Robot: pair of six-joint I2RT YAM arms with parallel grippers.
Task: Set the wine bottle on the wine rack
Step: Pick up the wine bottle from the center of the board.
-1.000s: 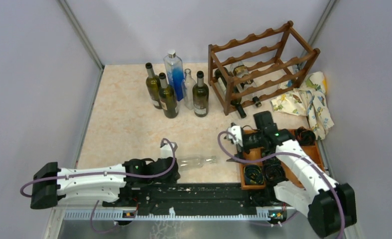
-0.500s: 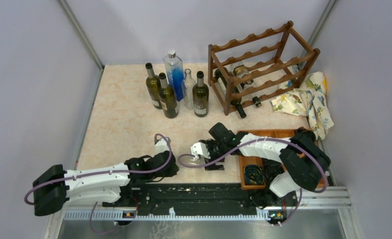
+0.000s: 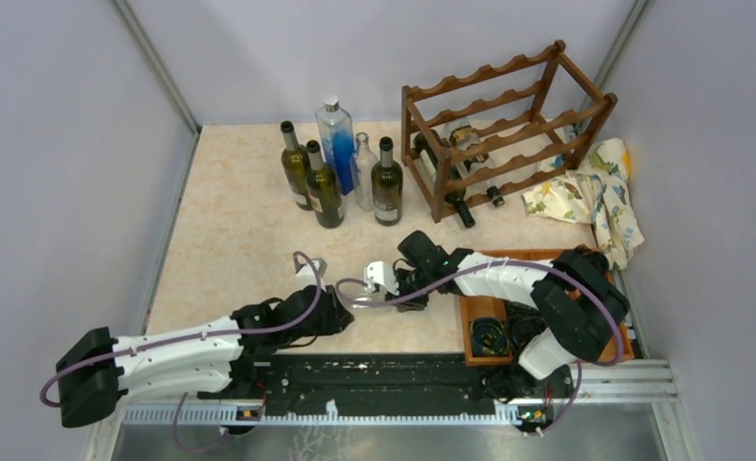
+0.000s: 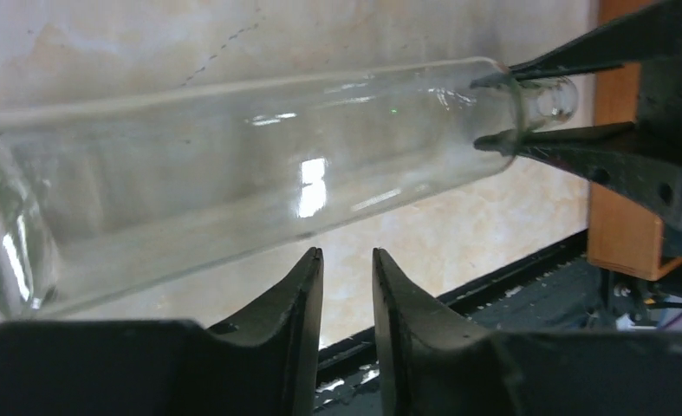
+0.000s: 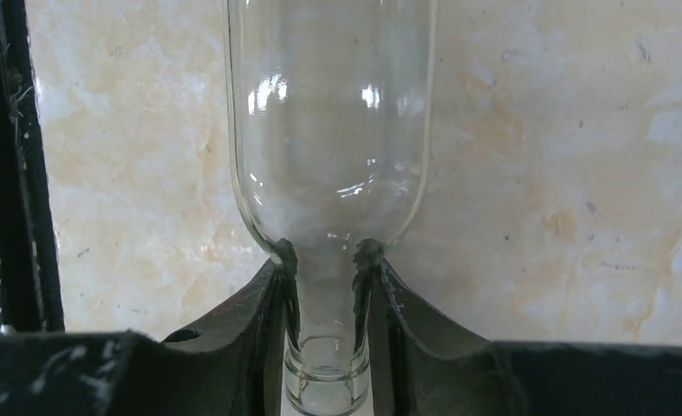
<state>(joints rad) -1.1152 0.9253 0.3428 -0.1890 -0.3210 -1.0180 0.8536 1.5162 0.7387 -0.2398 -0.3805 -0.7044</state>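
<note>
Right wrist: right gripper (image 5: 326, 257) now clamps wine bottle (image 5: 328, 130) neck; left gripper (image 4: 347, 260) closed.

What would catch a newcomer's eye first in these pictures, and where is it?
A clear glass bottle on its side near the table's front edge, its neck pinched by the right gripper. At the back right stands the dark wooden wine rack, with upright bottles to its left.

right claw (image 5: 327, 260) clamped on wine bottle (image 5: 328, 130) neck, beige tabletop (image 5: 562, 173)
</note>
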